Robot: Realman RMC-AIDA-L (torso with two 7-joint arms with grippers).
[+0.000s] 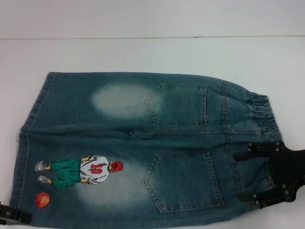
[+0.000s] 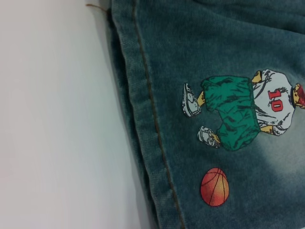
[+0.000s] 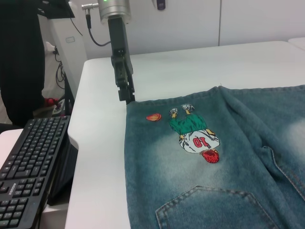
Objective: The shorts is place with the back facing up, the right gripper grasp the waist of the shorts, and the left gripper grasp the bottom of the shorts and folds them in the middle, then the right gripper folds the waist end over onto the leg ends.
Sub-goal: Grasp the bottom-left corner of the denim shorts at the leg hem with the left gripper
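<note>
The shorts lie flat on the white table, back up, both back pockets showing. The elastic waist is on the right and the leg ends on the left. A cartoon basketball-player print sits on the nearer leg. My right gripper is open over the near part of the waist, both fingers reaching across the band. My left gripper is at the near corner of the bottom of the shorts. The right wrist view shows this left gripper just beside the hem corner.
The white table runs bare behind the shorts to a back seam. In the right wrist view a black keyboard lies on a lower surface past the table's edge, with cables and dark equipment behind.
</note>
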